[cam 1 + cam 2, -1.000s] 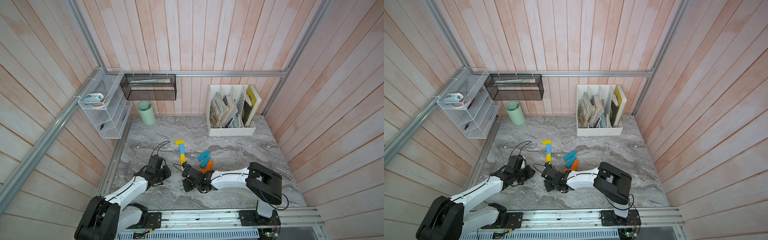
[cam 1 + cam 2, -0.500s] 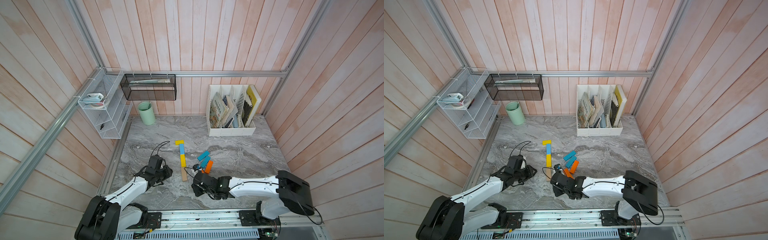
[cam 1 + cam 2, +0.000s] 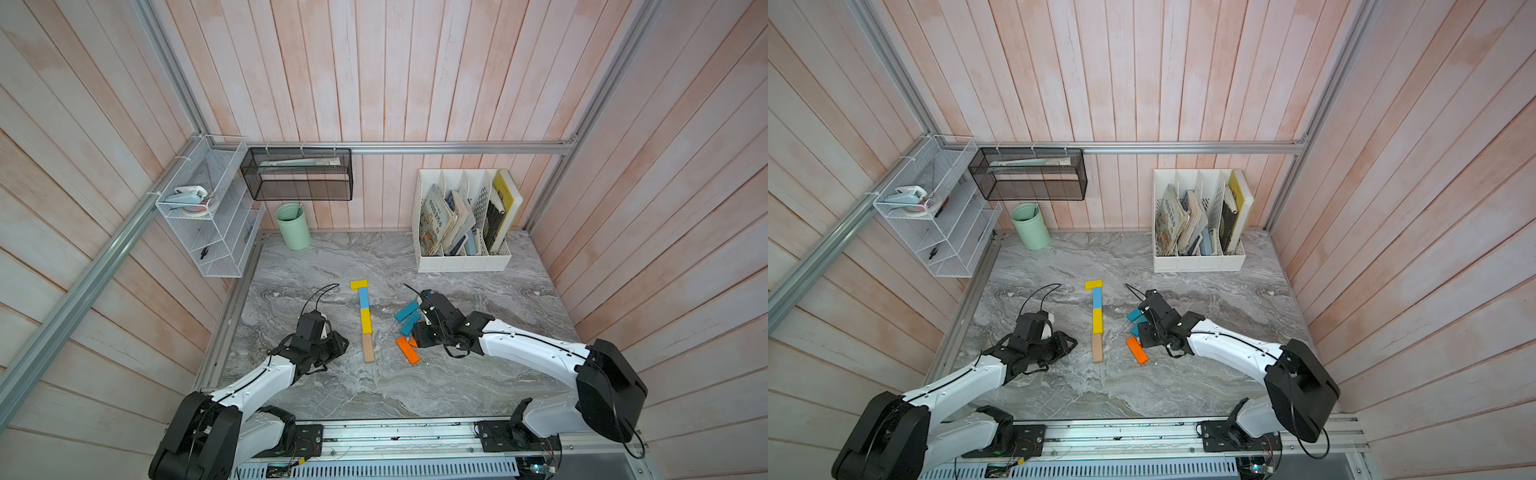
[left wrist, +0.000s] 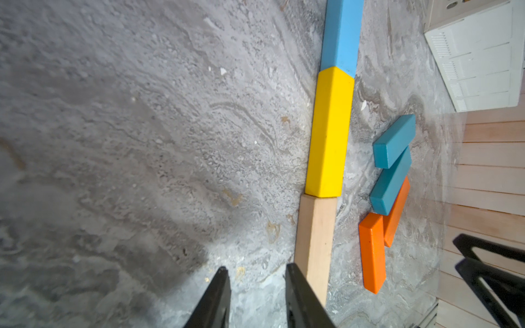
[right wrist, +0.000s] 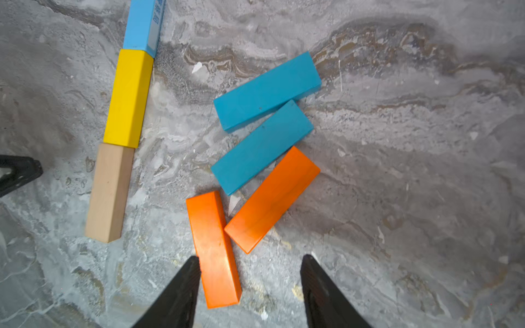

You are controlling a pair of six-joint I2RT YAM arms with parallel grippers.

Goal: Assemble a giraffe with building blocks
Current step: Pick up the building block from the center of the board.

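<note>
we saw the giraffe (image 3: 1097, 320) only partly built on the grey marbled table (image 3: 415, 395). a short yellow block (image 3: 358, 284) lay crosswise at the far end. from it a light blue block (image 3: 363, 298), a longer yellow block (image 3: 366, 321) and a tan block (image 3: 368, 348) ran end to end in 1 straight line towards the robot.

the other 4 building blocks lay loose just beside that line, on the right arm's side. 1 teal block (image 5: 267, 91) and a 2nd teal block (image 5: 261, 146) lay slanted side by side, touching. a slanted orange block (image 5: 272, 198) lay along the 2nd teal one, and another orange block (image 5: 213, 250) met its near corner in a v.

the left tool (image 4: 255, 268) sat low by the near end of the tan block. its jaws were a little apart with bare table between them. both fingers (image 4: 295, 284) stood a little to the left of the tan block, not touching it.

the right tool (image 5: 250, 257) hung above the loose pile with its jaws spread wide, pinching nothing. the near end of the 2nd orange block showed between its fingers. in both top views this arm hid part of the pile.
</note>
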